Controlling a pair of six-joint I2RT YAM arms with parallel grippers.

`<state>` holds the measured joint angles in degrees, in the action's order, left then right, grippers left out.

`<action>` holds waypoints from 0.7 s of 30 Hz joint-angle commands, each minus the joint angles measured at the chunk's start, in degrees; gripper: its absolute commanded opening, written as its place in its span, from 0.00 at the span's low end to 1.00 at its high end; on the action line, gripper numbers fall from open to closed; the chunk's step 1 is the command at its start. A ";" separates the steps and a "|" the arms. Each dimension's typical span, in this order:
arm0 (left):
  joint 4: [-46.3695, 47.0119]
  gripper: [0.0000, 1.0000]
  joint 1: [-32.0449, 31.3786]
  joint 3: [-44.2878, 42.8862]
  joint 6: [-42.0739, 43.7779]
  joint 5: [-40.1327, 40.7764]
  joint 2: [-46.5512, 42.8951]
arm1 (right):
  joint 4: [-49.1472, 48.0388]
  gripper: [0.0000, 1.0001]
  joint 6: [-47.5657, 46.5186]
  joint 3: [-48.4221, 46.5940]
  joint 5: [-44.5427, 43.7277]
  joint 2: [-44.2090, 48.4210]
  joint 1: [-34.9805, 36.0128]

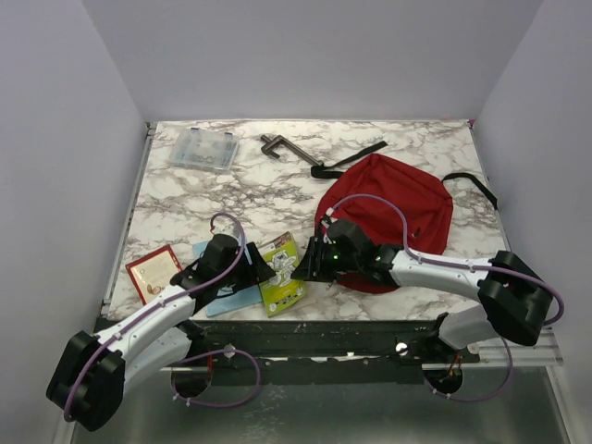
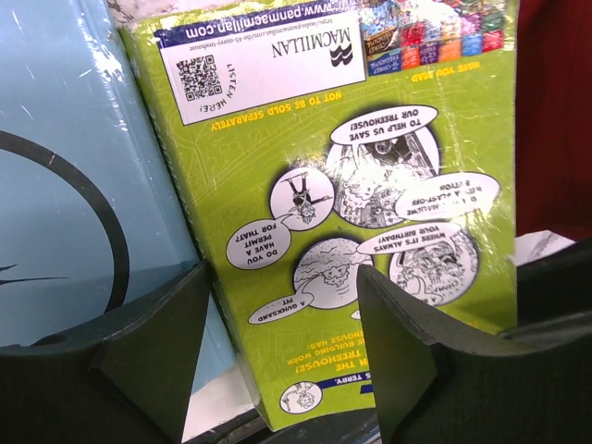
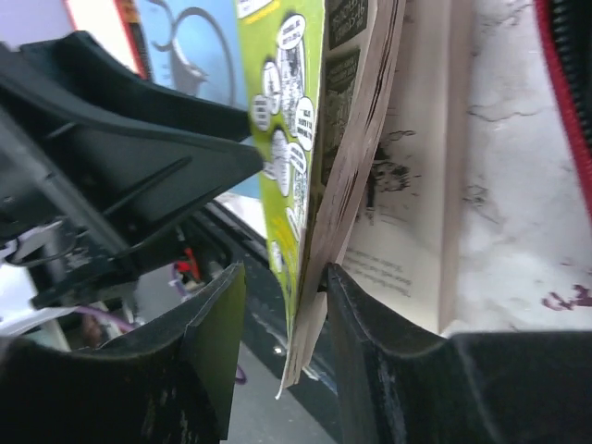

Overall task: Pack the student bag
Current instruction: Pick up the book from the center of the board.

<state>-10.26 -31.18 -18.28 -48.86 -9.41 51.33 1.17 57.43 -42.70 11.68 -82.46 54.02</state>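
The student bag point(image 1: 393, 208) is a red backpack lying flat right of centre; its red cloth also shows in the wrist views point(image 2: 555, 111) point(image 3: 564, 111). A lime-green paperback point(image 1: 280, 275) point(image 2: 370, 185) lies near the front edge, beside the bag. My right gripper point(image 1: 301, 266) point(image 3: 285, 287) is open and straddles the paperback's point(image 3: 287, 139) lifted cover and pages. One finger point(image 3: 370, 333) touches the pages from below; the other stands apart from the cover. My left gripper point(image 1: 262, 268) point(image 2: 282, 361) hangs open just over the paperback's left side, holding nothing.
A light blue book point(image 1: 231, 298) point(image 2: 65, 185) lies just left of the green one. A red-brown book point(image 1: 153, 273) sits at the front left. A clear plastic case point(image 1: 202, 148) and a black clamp point(image 1: 277, 145) lie at the back. The bag's black strap point(image 1: 347, 162) trails behind it.
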 commanded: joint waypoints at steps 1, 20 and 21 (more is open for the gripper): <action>0.25 0.66 -0.11 1.42 -0.47 -2.14 0.13 | -11.32 0.43 6.68 3.65 3.50 1.57 0.52; -4.14 0.73 -0.11 -1.52 2.44 -3.81 -7.78 | -1.32 0.01 2.29 -2.18 0.73 1.86 -0.39; -6.19 0.74 -0.11 -3.07 3.07 -3.55 -8.97 | -1.26 0.00 2.25 -2.82 1.86 2.52 -1.28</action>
<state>-11.55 -31.18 -17.10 -48.45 -10.39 46.44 -2.63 61.28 -41.34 12.99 -83.44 54.00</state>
